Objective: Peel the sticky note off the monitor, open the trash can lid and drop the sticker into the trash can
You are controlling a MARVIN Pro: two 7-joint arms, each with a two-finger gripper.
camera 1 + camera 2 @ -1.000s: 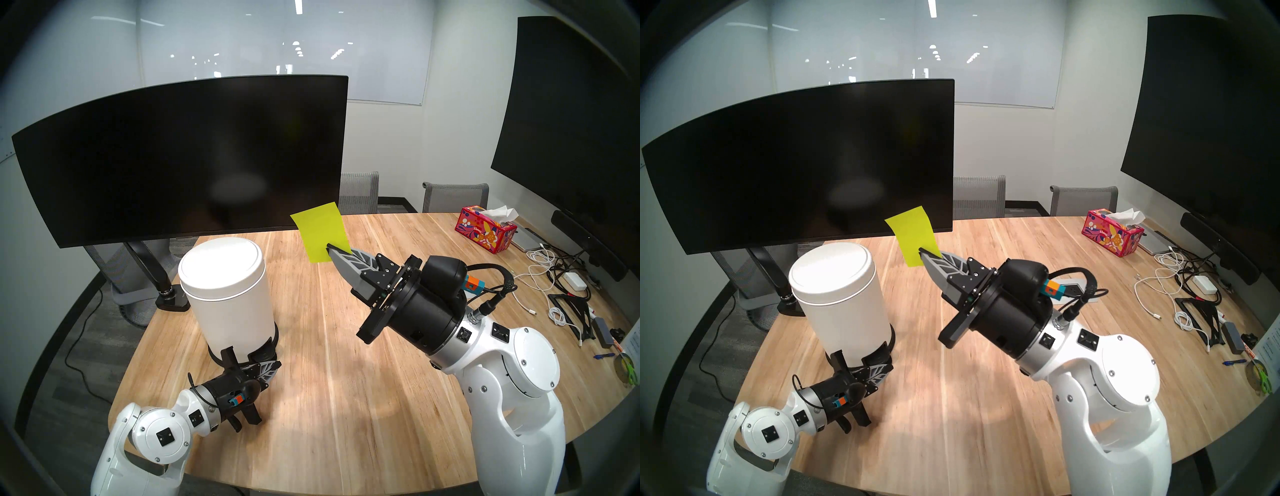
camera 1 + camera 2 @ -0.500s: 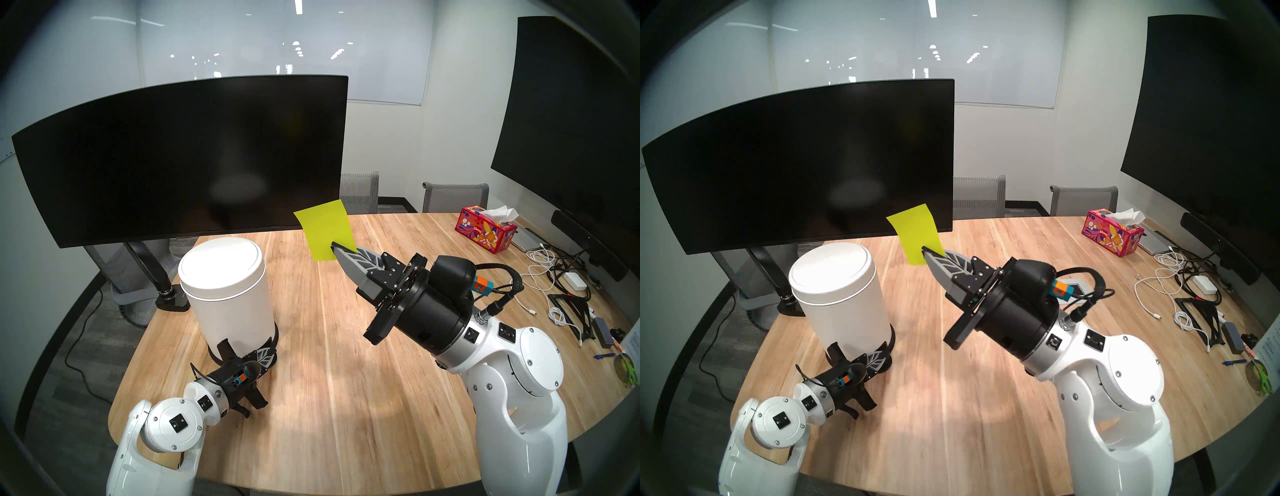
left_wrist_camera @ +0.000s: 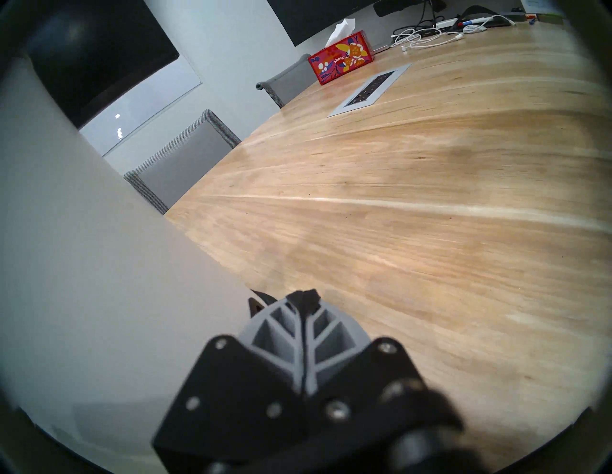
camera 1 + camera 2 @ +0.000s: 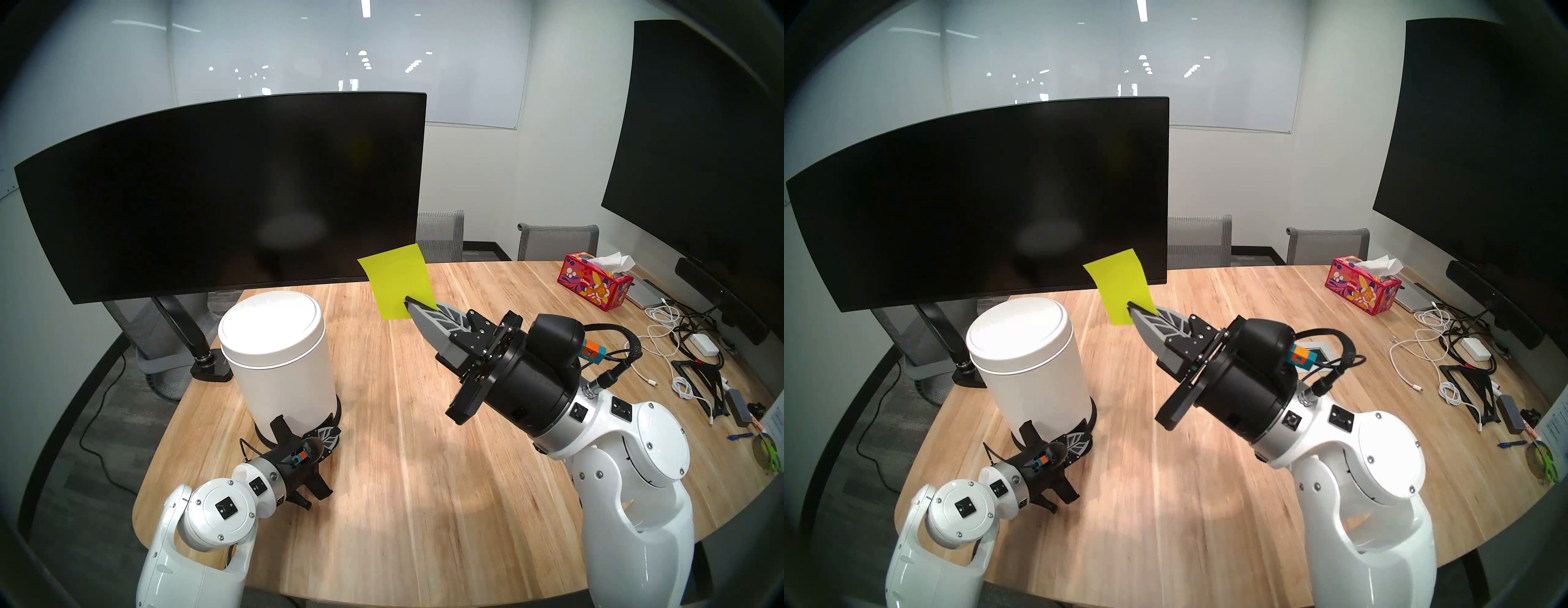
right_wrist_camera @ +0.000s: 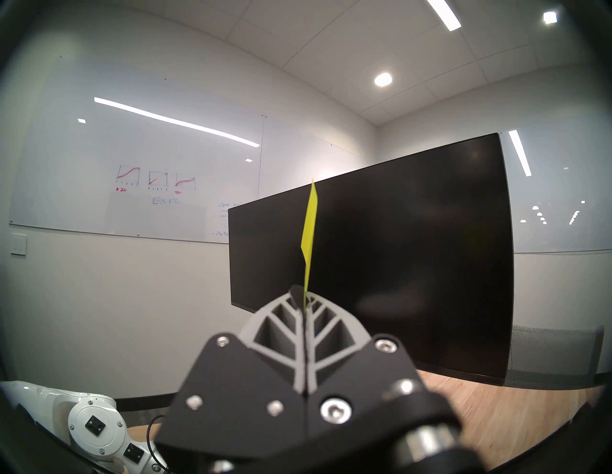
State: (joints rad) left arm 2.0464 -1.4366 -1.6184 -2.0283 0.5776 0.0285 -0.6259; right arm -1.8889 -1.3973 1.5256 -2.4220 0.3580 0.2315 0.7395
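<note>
My right gripper (image 4: 408, 302) is shut on the lower corner of the yellow-green sticky note (image 4: 396, 282). It holds the note upright in the air, off the monitor (image 4: 220, 191) and near its lower right corner. The right wrist view shows the note (image 5: 309, 228) edge-on between the closed fingers. The white trash can (image 4: 284, 382) stands on the table below the monitor, its lid (image 4: 271, 331) closed. My left gripper (image 4: 335, 434) is shut and empty. It sits low at the can's black base ring, front right. The left wrist view shows the can wall (image 3: 82, 264) beside the closed fingertips (image 3: 303, 296). The pedal is not clearly visible.
A red tissue box (image 4: 596, 282) and a tangle of cables and adapters (image 4: 674, 331) lie at the table's right. A larger black display (image 4: 700, 148) hangs on the right wall. A power socket plate (image 3: 371, 89) is set into the table. Grey chairs (image 4: 439, 235) stand behind the table.
My left arm swung rightward and its shut gripper moved in closer to the can's base. My right gripper shifted slightly right with the note, then held still.
</note>
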